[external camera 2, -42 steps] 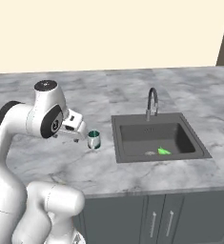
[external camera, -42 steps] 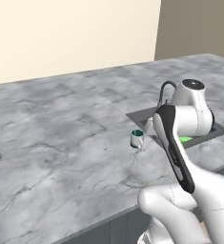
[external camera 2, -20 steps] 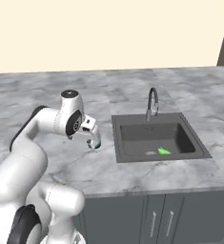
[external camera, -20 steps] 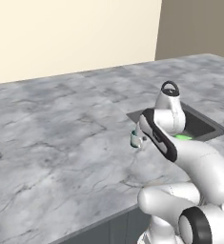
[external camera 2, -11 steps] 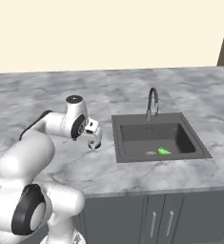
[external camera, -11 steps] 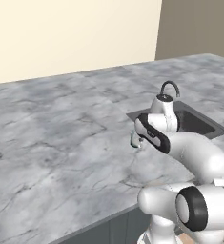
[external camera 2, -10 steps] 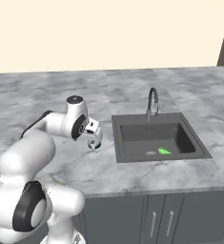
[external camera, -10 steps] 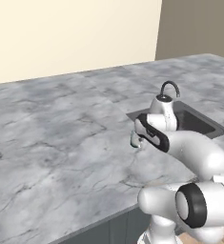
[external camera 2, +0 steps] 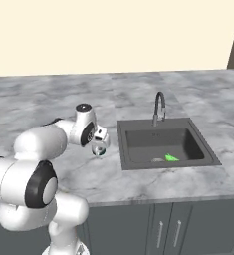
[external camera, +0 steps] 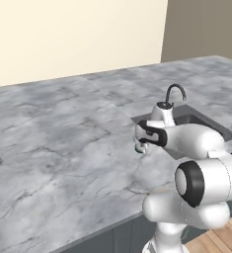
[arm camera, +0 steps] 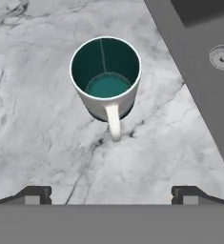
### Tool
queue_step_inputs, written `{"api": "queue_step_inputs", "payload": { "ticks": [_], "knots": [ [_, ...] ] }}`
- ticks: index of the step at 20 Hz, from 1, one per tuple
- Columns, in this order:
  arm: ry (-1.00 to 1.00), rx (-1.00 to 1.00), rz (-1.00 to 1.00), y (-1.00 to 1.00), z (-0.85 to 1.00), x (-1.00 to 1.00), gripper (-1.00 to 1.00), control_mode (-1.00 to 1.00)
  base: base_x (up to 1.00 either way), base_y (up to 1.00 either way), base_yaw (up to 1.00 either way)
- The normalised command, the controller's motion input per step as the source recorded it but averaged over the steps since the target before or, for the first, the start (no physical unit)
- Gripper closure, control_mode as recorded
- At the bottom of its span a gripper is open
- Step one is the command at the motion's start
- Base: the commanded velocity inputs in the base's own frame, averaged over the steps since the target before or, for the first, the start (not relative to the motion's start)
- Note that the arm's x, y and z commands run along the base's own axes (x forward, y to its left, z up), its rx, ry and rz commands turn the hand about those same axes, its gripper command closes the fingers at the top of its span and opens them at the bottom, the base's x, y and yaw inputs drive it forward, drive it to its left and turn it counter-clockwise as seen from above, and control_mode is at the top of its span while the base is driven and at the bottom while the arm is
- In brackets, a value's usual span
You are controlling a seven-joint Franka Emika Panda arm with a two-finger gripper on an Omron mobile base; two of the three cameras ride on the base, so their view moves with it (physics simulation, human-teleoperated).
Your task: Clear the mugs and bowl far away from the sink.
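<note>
A pale grey-white mug (arm camera: 105, 76) with a teal inside stands upright on the marbled counter, just left of the sink (arm camera: 199, 71). Its handle (arm camera: 113, 121) points toward my hand. My gripper (arm camera: 112, 195) hangs close above the mug, open, with its fingertips (arm camera: 35, 194) spread wider than the cup and nothing between them. From the base, the gripper (external camera 2: 99, 143) mostly covers the mug (external camera 2: 98, 151), and the left base view shows the gripper (external camera: 142, 142) over the mug (external camera: 139, 149). The bowl is out of view.
The dark sink (external camera 2: 163, 144) lies right of the mug, with a curved faucet (external camera 2: 160, 107) behind it and a small green item (external camera 2: 172, 158) on its floor. Marbled counter (external camera: 53, 138) stretches wide to the left. The counter's front edge (external camera 2: 138, 199) is near.
Over the last two seconds the arm has folded forward and lowered the hand over the mug. In the last half second it has kept moving. The mug has stayed put.
</note>
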Motion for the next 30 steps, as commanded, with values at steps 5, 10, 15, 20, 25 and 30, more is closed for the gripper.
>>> {"api": "queue_step_inputs", "payload": {
  "ticks": [5, 10, 15, 20, 25, 30],
  "knots": [
    [0.0, 0.0, 0.0, 0.0, -0.34, 0.3, -1.0, -1.0, 0.0, 0.0, 0.0],
    [0.0, 0.0, 0.0, -0.01, -0.39, 0.29, -1.0, -1.0, 0.0, 0.0, 0.0],
    [0.0, 0.0, 0.0, -0.08, -0.21, 0.38, -1.0, -1.0, 0.0, 0.0, 0.0],
    [0.0, 0.0, 0.01, -0.03, -0.11, 0.35, -1.0, -1.0, 0.0, 0.0, 0.0],
    [0.0, 0.0, 0.0, 0.0, -0.06, -0.01, 1.0, -1.0, 0.0, 0.0, 0.0],
    [0.0, 0.0, 0.0, 0.0, -0.09, -0.17, 1.0, -1.0, 0.0, 0.0, 0.0]
  ]
}}
